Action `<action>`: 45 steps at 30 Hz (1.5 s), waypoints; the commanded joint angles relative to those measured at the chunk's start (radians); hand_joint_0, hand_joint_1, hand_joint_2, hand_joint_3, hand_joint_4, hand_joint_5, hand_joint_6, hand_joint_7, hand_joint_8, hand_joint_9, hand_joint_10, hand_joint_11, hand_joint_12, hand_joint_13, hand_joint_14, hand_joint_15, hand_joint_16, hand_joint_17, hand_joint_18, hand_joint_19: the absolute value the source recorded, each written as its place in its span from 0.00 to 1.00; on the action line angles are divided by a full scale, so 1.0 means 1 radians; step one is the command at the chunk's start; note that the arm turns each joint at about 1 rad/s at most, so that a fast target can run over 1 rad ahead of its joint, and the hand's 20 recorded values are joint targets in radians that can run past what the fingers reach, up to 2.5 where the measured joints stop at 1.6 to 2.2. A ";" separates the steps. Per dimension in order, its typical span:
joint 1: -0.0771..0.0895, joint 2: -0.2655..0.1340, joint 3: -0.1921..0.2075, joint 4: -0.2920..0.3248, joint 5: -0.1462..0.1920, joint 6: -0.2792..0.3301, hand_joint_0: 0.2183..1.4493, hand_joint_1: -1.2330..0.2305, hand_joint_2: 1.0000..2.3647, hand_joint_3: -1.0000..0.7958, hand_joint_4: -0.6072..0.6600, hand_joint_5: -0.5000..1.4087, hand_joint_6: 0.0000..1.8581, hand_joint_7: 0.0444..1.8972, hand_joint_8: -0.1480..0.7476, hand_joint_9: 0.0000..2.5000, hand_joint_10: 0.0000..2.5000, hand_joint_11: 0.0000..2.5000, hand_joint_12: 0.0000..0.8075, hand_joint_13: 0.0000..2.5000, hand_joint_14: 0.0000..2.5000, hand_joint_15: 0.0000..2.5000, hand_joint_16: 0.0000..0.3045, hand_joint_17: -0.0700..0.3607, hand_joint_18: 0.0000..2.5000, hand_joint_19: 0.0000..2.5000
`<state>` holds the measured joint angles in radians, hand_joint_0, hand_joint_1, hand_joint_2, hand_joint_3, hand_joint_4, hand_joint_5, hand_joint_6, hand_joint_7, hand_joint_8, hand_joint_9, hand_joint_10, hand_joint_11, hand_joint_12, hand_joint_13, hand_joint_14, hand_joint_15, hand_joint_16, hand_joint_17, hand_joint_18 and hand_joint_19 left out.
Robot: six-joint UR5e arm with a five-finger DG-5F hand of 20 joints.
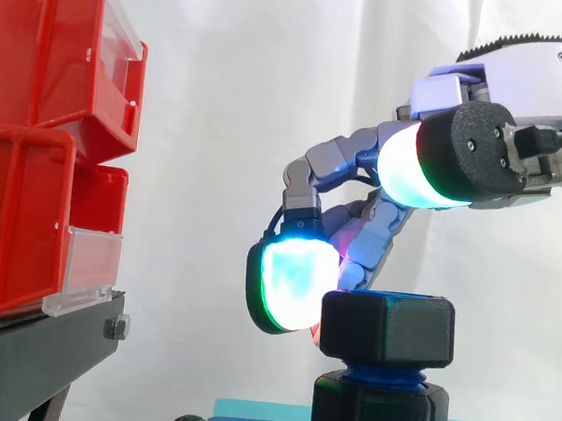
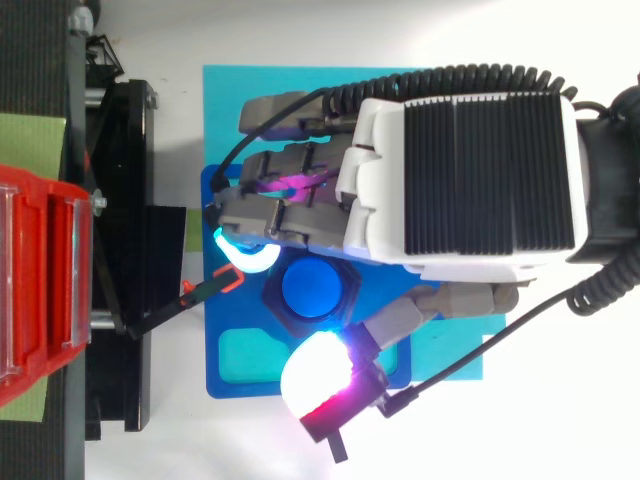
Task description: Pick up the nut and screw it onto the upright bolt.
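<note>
Two black hex nuts sit on one blue bolt [image 2: 315,290], which stands upright on one blue base [image 2: 222,385]. The base lies on one teal mat [image 2: 225,90] on the white worktop [image 2: 180,445]. Two red bins [image 1: 35,64] are stacked on one black stand [image 1: 35,351].

The nut [image 1: 387,327] is the upper of the two: chunky, matt and six-sided, with rounded corners. It rides at the bolt's top, so from above the blue end shows as a disc inside it. A short band of blue thread separates it from the lower nut [image 1: 378,417], which sits down by the base.

One hand [image 2: 460,170] reaches in from 3 o'clock and curls over the nut. A cyan-green fingertip [image 1: 291,284] presses the nut's side at 10 o'clock of the bolt in the top view. The white-and-magenta thumb pad [image 2: 318,372] is at 6 o'clock, but in the side view it hangs above the nut, not on it.

At 9 o'clock the stand's edge lies just beside the mat, with a small red-and-black clip [image 2: 222,284] between stand and bolt. In the side view, open air separates the bins from the fingertip. At 7 o'clock of the bolt the base has a shallow teal pocket [image 2: 250,350], and bare worktop lies beyond the base at 6 o'clock.
</note>
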<state>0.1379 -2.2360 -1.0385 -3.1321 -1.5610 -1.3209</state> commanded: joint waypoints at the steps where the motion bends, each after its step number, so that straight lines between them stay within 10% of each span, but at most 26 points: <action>1: -0.009 0.001 0.000 -0.006 -0.008 -0.001 0.26 0.66 0.00 0.28 0.60 0.26 0.27 0.79 0.47 0.41 0.00 0.00 0.29 0.29 0.00 0.00 0.07 0.27 0.16 0.00; 19: -0.061 0.001 0.000 -0.020 -0.048 -0.018 0.27 0.64 0.00 0.28 0.56 0.28 0.38 0.58 0.47 0.55 0.00 0.00 0.22 0.40 0.00 0.00 0.04 0.23 0.27 0.04; 25: -0.072 0.001 0.020 -0.022 -0.048 -0.020 0.26 0.65 0.00 0.28 0.59 0.28 0.32 0.70 0.47 0.54 0.00 0.01 0.24 0.39 0.00 0.00 0.05 0.24 0.26 0.04; 27: -0.074 0.001 0.055 -0.045 -0.054 -0.021 0.26 0.66 0.00 0.28 0.59 0.28 0.27 0.77 0.47 0.53 0.00 0.02 0.25 0.37 0.00 0.00 0.05 0.25 0.25 0.04; 38: -0.070 0.001 0.124 -0.054 -0.048 -0.041 0.24 0.70 0.00 0.28 0.66 0.21 0.27 0.45 0.46 0.41 0.00 0.00 0.32 0.30 0.00 0.00 0.09 0.30 0.19 0.03; 45: -0.043 0.001 0.044 0.040 -0.001 -0.026 0.24 0.71 0.00 0.28 0.64 0.20 0.27 0.38 0.46 0.38 0.00 0.00 0.34 0.27 0.00 0.00 0.09 0.31 0.16 0.01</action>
<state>0.0816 -2.2356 -0.9660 -3.1274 -1.5890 -1.3573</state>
